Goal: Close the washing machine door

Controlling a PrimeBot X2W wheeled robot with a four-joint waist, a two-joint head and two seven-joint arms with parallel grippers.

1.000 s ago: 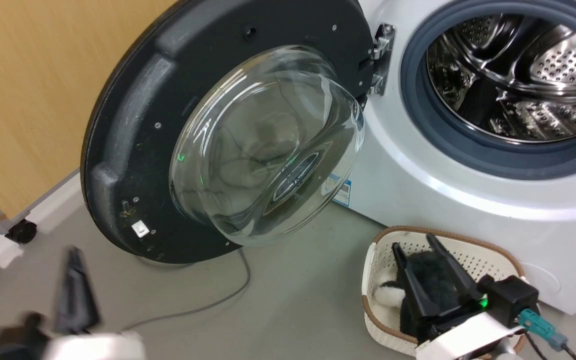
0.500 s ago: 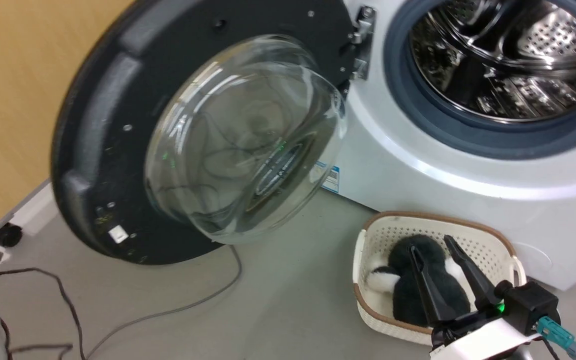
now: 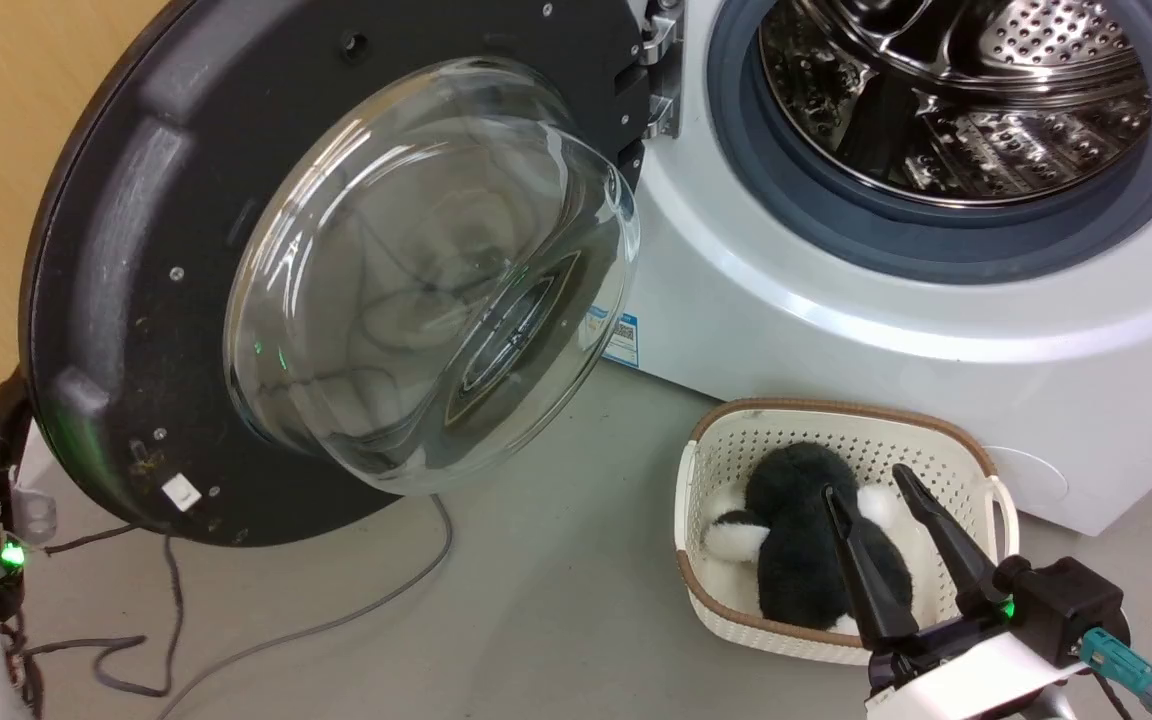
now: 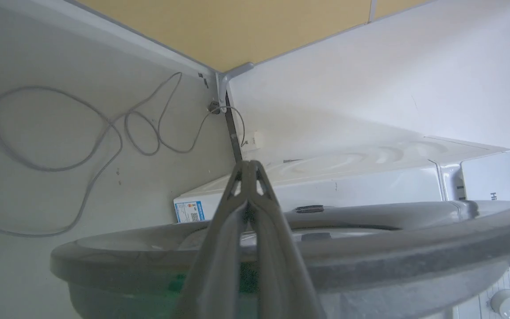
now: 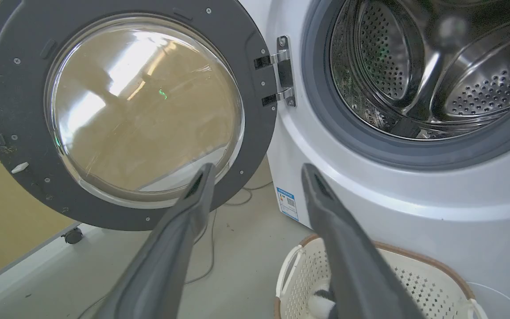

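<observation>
Currently the washing machine door (image 3: 136, 200) stands wide open. It is swung out from the hinge (image 3: 654, 85) at the left edge of the washing machine (image 3: 836, 340) front. Its glass bowl (image 3: 416, 270) faces the robot, and its free rim hangs out over the floor (image 3: 556, 600), well apart from the grey gasket (image 3: 736, 170). The left gripper (image 4: 248, 165) sits behind that free rim with its fingers pressed together. In the left wrist view they cross the rim, but contact cannot be confirmed. The right gripper (image 3: 868, 484) hangs over the basket (image 3: 736, 440) by the machine's lower front, fingers apart and holding nothing.

The step in hand, as judged, is to push the door shut with the left gripper.

- Apply the closed fingers to the outer face close to the free rim, opposite the hinge, where leverage is greatest.
- Push along the door's arc, not straight at the machine, so the fingers do not slide off the rim.
- Hold the right gripper outside the swing path, since the bulging bowl is likely to sweep near it.
- Press through until the latch side seats against the gasket.
- Watch the grey cable (image 3: 336, 625) on the floor under the door.
</observation>
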